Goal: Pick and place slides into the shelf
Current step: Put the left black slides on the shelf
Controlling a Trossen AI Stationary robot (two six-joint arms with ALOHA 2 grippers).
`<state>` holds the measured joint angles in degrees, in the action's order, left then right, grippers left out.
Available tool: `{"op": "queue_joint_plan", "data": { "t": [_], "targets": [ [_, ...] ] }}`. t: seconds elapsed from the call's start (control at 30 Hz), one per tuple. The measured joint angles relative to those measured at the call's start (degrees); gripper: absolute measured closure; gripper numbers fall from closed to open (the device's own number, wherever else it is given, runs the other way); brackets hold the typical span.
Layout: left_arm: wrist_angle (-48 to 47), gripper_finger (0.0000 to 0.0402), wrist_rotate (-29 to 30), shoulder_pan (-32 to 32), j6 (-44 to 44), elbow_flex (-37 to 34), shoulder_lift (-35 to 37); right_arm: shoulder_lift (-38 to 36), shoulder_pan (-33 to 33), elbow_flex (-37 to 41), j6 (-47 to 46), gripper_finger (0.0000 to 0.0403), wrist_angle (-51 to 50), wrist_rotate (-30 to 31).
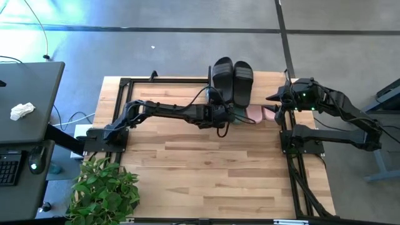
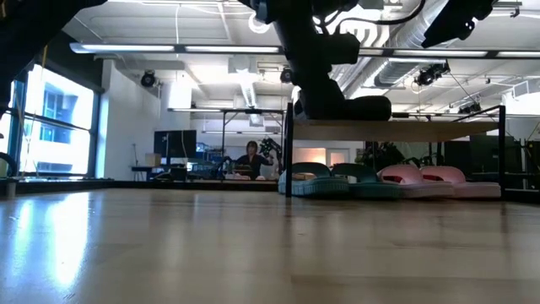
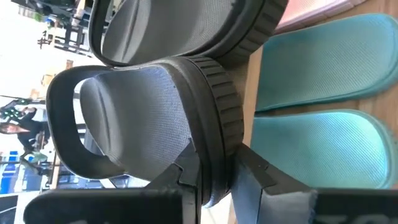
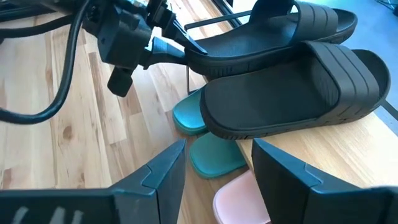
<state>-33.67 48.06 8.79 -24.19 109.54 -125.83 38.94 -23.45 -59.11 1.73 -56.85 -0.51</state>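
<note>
Two black slides lie side by side on the shelf's (image 2: 422, 131) light plank top (image 4: 348, 143), seen in the high view as the left slide (image 1: 223, 76) and the right slide (image 1: 243, 80). My left gripper (image 3: 214, 177) is shut on the left one's heel, at the shelf's near side (image 1: 220, 114). Under the plank, the teal pair (image 2: 325, 181) and the pink pair (image 2: 422, 177) rest on their soles on the table. My right gripper (image 4: 217, 158) is open and hovers over the shelf's right end, touching nothing. My left gripper pinches the left black slide at its heel rim (image 3: 217, 158), one finger (image 3: 183, 180) on the footbed side and the other (image 3: 258, 177) on the sole's underside. The fingers come slanting down from the table's left side, across the slide. The slide lies roughly level over the plank, heel (image 4: 196, 53) past its near edge.
The shelf stands at the table's far edge between black frame rails (image 1: 125, 84). A potted plant (image 1: 103, 190) sits at the near left corner. Bare wood (image 1: 206, 169) spreads across the middle and near part of the table. A person (image 2: 251, 156) sits far off in the room.
</note>
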Motion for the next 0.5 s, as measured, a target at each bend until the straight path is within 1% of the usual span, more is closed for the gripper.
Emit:
{"op": "queue_joint_plan", "data": {
  "t": [0.1, 0.27, 0.33, 0.5],
  "targets": [
    [-0.09, 0.0359, -0.16, -0.01, 0.49, 0.02, 0.05, 0.0, 0.01, 0.0, -0.24, 0.0231, -0.17, -0.05],
    [-0.25, 0.0288, -0.79, -0.14, 0.34, 0.02, 0.05, 0.0, 0.01, 0.0, -0.24, 0.0231, -0.38, -0.16],
    [-0.35, 0.0268, -0.92, -0.16, -0.07, 0.02, 0.05, 0.0, 0.01, 0.0, -0.24, 0.0231, -0.4, -0.16],
    [-0.77, 0.0256, -2.73, -0.16, -1.57, 0.02, 0.05, 0.02, -0.01, 0.0, -0.26, 0.0231, -1.0, -0.73]
  ]
}}
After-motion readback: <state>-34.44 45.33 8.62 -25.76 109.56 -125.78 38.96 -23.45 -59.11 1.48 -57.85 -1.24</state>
